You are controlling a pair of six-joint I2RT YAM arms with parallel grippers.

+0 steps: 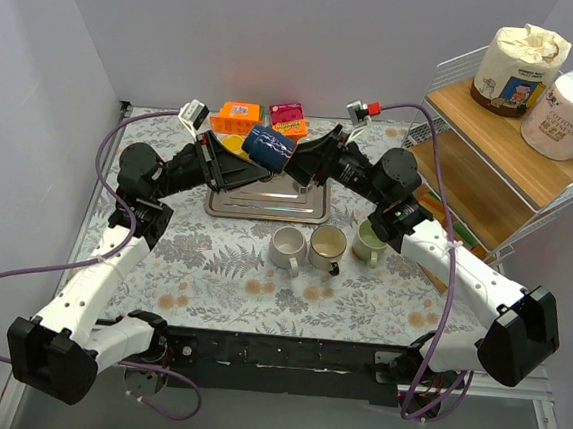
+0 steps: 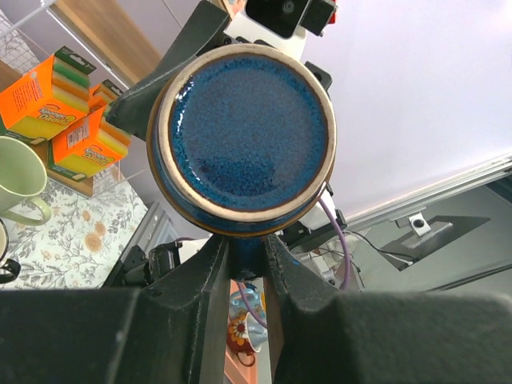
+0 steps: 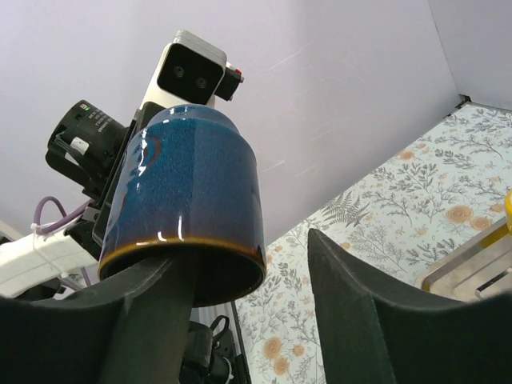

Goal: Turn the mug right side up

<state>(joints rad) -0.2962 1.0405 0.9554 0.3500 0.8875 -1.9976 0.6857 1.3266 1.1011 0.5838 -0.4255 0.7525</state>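
- Clenched on the handle of the blue mug (image 2: 248, 132) with the left claw (image 2: 248, 258), the glazed base turned toward that wrist.
- Held on its side in the air, just beyond the left claw's fingertips, mouth facing the right claw (image 3: 252, 260).
- Spread wide and released, that right claw; mug rim over one finger (image 3: 152, 320), contact impossible to tell.
- Below both claws, a metal tray (image 1: 267, 210) on the worktop (image 1: 202, 257).
- Farther out, toward the arm bases, three upright cups (image 1: 327, 246) in a row.

Three cups (image 1: 327, 246) stand near a metal tray (image 1: 267, 209).
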